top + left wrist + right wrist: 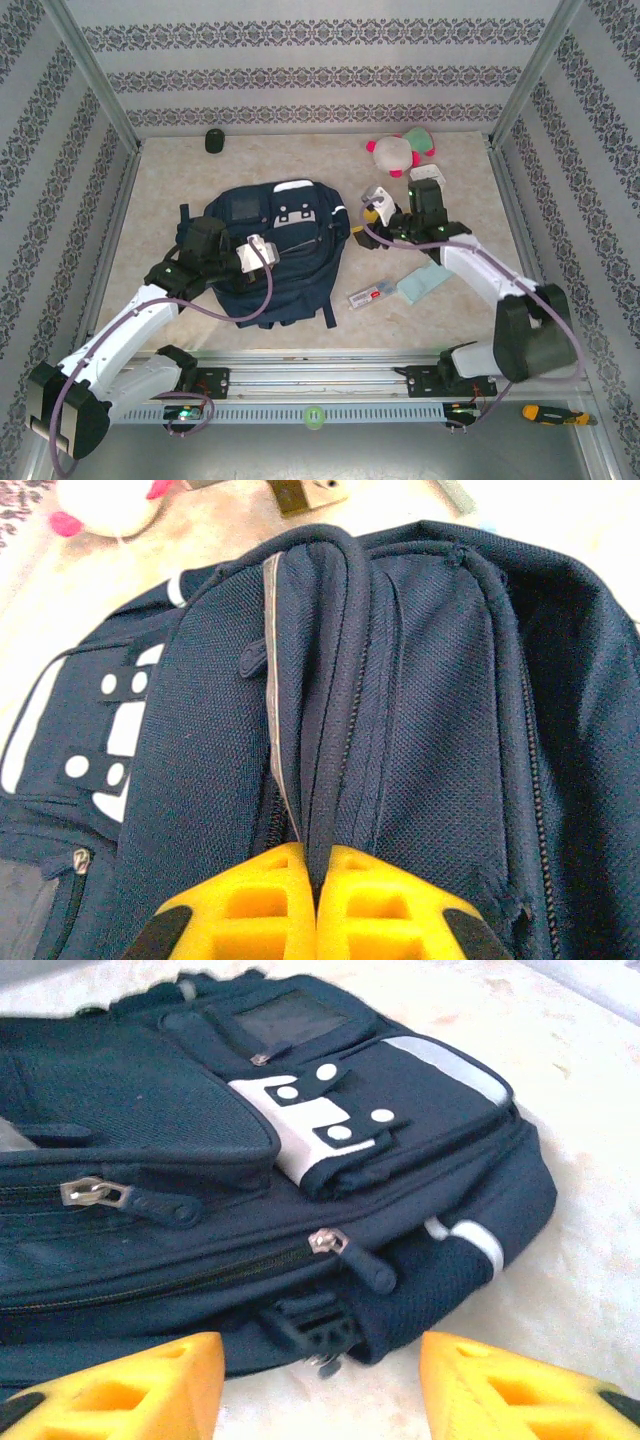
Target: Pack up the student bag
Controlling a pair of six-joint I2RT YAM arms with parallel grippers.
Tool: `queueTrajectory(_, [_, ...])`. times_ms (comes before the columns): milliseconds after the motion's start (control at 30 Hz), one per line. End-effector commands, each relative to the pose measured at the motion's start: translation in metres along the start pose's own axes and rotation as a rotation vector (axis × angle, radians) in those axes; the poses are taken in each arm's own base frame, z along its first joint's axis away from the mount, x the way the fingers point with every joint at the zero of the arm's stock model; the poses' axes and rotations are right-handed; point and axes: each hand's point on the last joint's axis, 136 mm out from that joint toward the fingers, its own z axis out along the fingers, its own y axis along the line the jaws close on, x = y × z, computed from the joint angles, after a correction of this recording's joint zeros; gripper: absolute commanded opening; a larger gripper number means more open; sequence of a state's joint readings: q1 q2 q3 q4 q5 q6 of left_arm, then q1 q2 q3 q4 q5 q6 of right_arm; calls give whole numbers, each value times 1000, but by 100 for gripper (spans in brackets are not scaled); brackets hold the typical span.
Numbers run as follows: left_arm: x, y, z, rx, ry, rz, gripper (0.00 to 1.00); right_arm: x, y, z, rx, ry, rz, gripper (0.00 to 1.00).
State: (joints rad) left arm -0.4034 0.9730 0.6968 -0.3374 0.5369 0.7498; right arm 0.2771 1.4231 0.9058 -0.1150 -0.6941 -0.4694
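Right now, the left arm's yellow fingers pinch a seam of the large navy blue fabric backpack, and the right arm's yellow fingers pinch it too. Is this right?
Not quite. The right fingers stand apart, holding nothing, just short of the navy blue fabric backpack, as the right wrist view shows. The left fingers do pinch its seam.

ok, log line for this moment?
left gripper: shut on student bag seam | right gripper: open, facing bag's zipper pull, no contact | plush toy: on table, outside bag
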Motion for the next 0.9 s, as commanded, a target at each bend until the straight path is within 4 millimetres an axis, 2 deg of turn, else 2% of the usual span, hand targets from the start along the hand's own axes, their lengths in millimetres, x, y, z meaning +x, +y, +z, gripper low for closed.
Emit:
queueTrajectory(0, [-22,-8,-8,34,-112,171,0,17,17,18,-153,113,-232,54])
queueTrajectory(133, [-14,-13,-7,45,-92,236,0,39,10,41,-246,232,-349,55])
queueTrajectory(267, [-10,-15,-7,46,-81,265,0,50,10,56,-370,308,-423,56])
queueTrajectory(467, [-10,-16,-7,47,-85,275,0,50,9,73,-458,343,-474,55])
queueTrajectory(600, [-10,-11,-5,20,-87,262,0,55,16,72,-529,404,-435,53])
queueTrajectory(733, [-8,-2,-3,-24,-69,249,0,65,25,64,-568,487,-377,47])
queueTrajectory(867, [-8,3,-2,-47,-64,247,0,62,29,58,-565,502,-313,37])
